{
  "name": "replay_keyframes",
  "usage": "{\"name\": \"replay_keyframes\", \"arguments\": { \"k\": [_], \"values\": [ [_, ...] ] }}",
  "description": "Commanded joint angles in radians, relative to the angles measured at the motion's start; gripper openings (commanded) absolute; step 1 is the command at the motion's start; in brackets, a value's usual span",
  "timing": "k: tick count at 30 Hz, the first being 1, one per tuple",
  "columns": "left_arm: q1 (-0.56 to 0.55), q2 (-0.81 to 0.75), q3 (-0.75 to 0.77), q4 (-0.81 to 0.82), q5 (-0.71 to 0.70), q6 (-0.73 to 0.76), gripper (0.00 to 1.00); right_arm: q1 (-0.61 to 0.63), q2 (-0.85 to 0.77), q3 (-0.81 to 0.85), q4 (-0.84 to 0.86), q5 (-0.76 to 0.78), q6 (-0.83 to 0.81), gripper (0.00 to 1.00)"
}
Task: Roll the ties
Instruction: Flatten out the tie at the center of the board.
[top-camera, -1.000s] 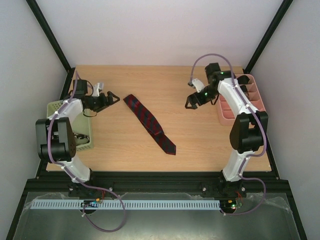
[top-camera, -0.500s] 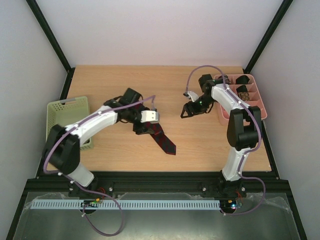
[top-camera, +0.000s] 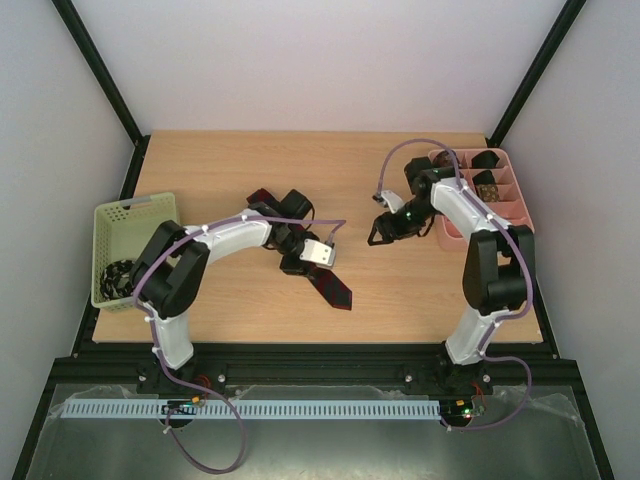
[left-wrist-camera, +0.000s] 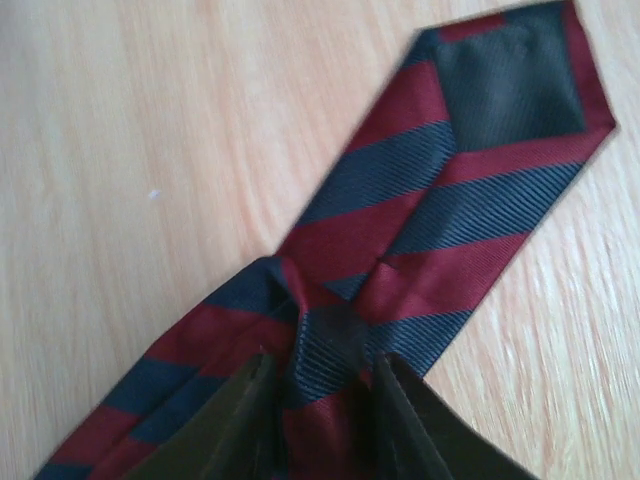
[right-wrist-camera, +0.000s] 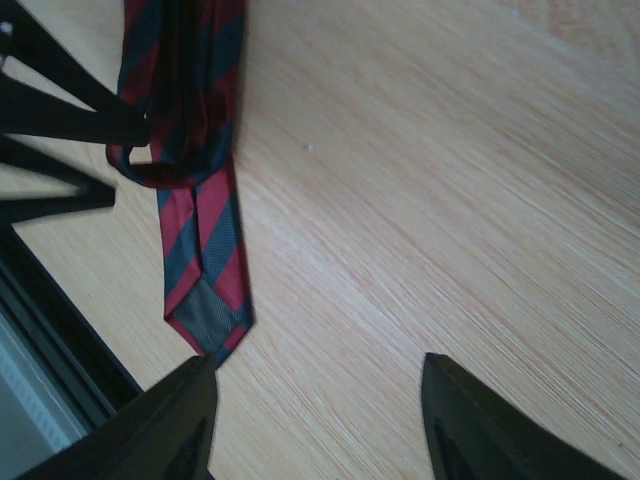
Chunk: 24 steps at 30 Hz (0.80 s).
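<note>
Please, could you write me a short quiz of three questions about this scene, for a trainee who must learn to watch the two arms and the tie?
1. True or false: the left end effector pinches the striped tie, and the fabric bunches between its fingers.
2. Choose one: the pink tray stands A) beside the left arm; B) beside the right arm; C) midway between the arms.
3. Short answer: is the right end effector open or shut?
Key: 1 true; 2 B; 3 open, with nothing between its fingers.

Wooden table (top-camera: 230, 160) bears striped tie (top-camera: 335, 290); green basket (top-camera: 136, 206); pink tray (top-camera: 515, 200).
</note>
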<state>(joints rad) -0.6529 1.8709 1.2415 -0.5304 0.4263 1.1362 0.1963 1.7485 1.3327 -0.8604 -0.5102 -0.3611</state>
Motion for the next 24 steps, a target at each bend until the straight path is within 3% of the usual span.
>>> {"name": "replay_keyframes", "arguments": {
  "k": [1, 7, 14, 18, 24],
  "values": [
    [0.038, -0.027, 0.036, 0.046, -0.013, -0.039, 0.21, 0.033, -0.055, -0.078, 0.045, -0.001, -0.017, 0.46],
    [0.227, -0.158, 0.023, 0.103, 0.102, -0.180, 0.02, 0.149, -0.049, -0.105, 0.126, 0.048, -0.028, 0.37],
    [0.506, -0.166, 0.077, 0.109, 0.200, -0.273, 0.02, 0.367, 0.085, -0.027, 0.213, 0.092, -0.022, 0.37],
    [0.607, -0.132, 0.150, 0.123, 0.201, -0.320, 0.02, 0.459, 0.227, 0.060, 0.230, 0.146, -0.002, 0.36],
    [0.685, -0.101, 0.237, 0.117, 0.207, -0.384, 0.02, 0.457, 0.294, 0.047, 0.129, 0.229, -0.053, 0.28]
  ]
}}
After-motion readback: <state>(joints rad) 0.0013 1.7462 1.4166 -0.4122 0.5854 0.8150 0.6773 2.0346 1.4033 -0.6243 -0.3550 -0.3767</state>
